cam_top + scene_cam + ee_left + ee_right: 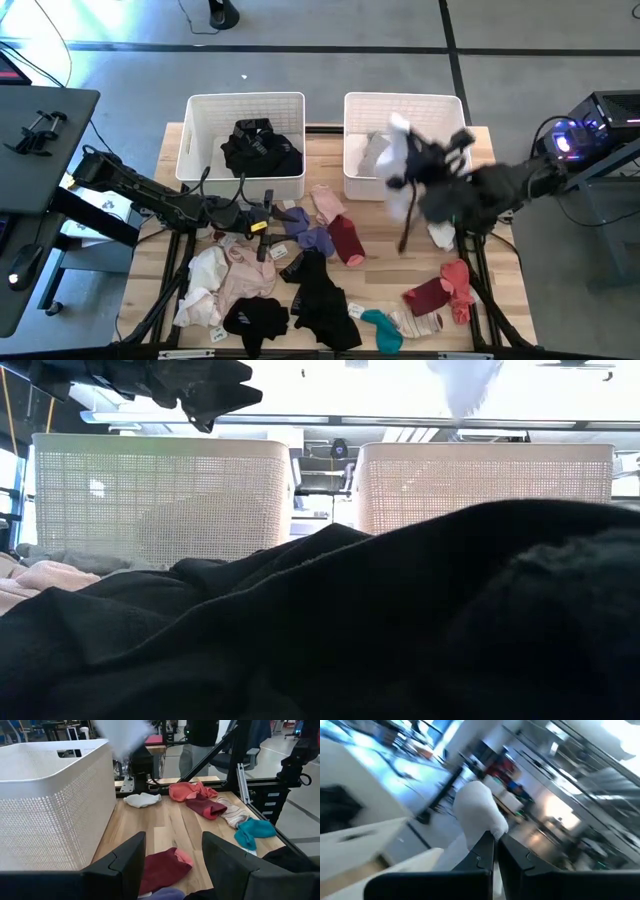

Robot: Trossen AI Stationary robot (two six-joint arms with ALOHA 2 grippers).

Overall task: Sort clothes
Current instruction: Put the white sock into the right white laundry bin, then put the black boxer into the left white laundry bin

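Near edge of the desk (500, 290): clothes (290, 290) lie scattered in black, pink, maroon, lavender and teal, a black garment (400, 620) closest to the low camera. Left hand (262, 226), fingers apart and holding nothing, hovers over the pile beside a maroon sock (162, 870). Farther back, right hand (415, 165), fingers pinched together on a white garment (477, 817), holds it hanging lengthwise downward over the right of two white bins (400, 110); the left bin (245, 105) contains black clothing (260, 150)

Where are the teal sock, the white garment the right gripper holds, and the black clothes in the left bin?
teal sock (254, 831): left wrist view, its middle.
white garment (479, 810): right wrist view, bunched top.
black clothes (258, 148): high view, pile's centre.
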